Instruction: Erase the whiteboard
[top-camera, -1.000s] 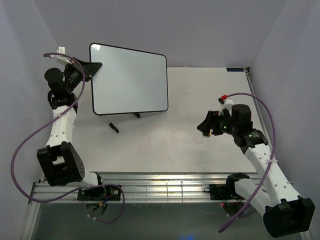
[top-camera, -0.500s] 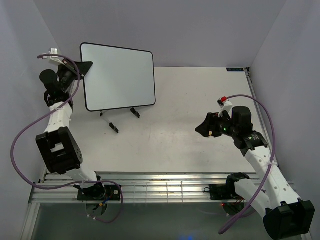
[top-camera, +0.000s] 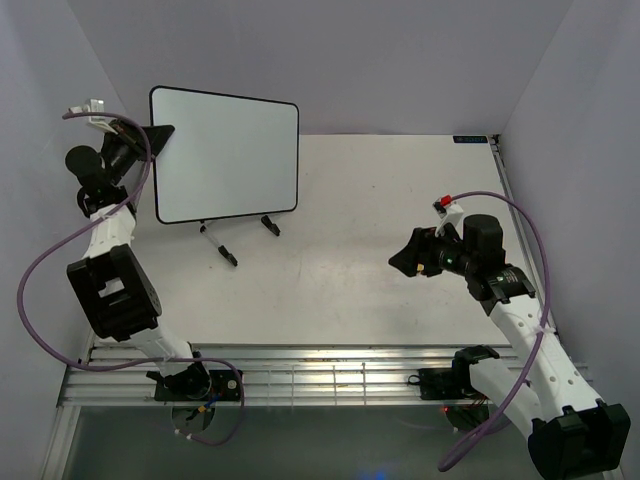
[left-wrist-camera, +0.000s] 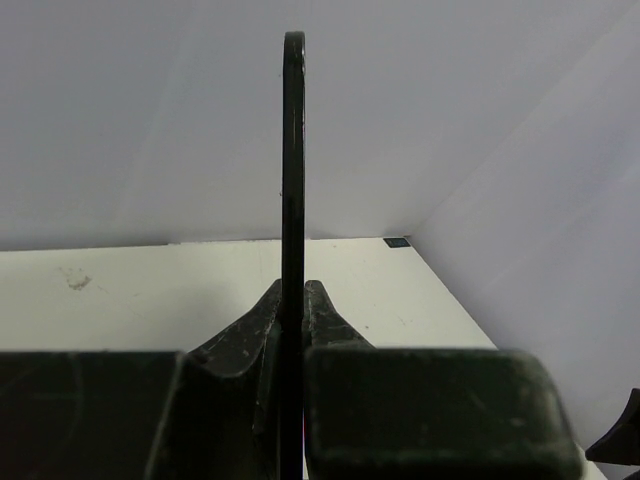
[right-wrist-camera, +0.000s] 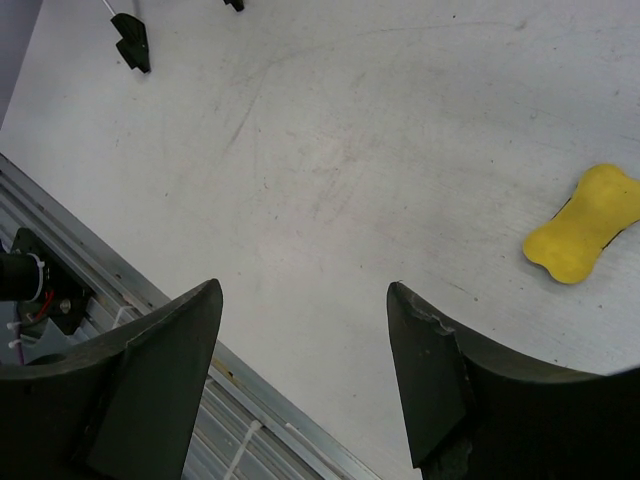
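Observation:
The whiteboard (top-camera: 225, 155) is held upright at the far left, its white face blank in the top view. My left gripper (top-camera: 158, 134) is shut on its left edge. In the left wrist view the board's black frame (left-wrist-camera: 293, 150) runs edge-on between the closed fingers of the left gripper (left-wrist-camera: 292, 300). Two separate black-ended objects lie on the table below it. My right gripper (top-camera: 402, 262) hovers open and holds nothing above the table's right half. The right wrist view looks past the right gripper (right-wrist-camera: 303, 290) to a yellow eraser (right-wrist-camera: 585, 225) lying flat on the table.
An aluminium rail (top-camera: 330, 375) runs along the near table edge and also shows as the rail (right-wrist-camera: 110, 290) in the right wrist view. Purple walls close in on the left, back and right. A small dark label (top-camera: 470, 139) sits at the far right table edge.
The left gripper has carried the whiteboard to the left and slightly away. The right gripper has barely moved and its fingers have spread somewhat wider.

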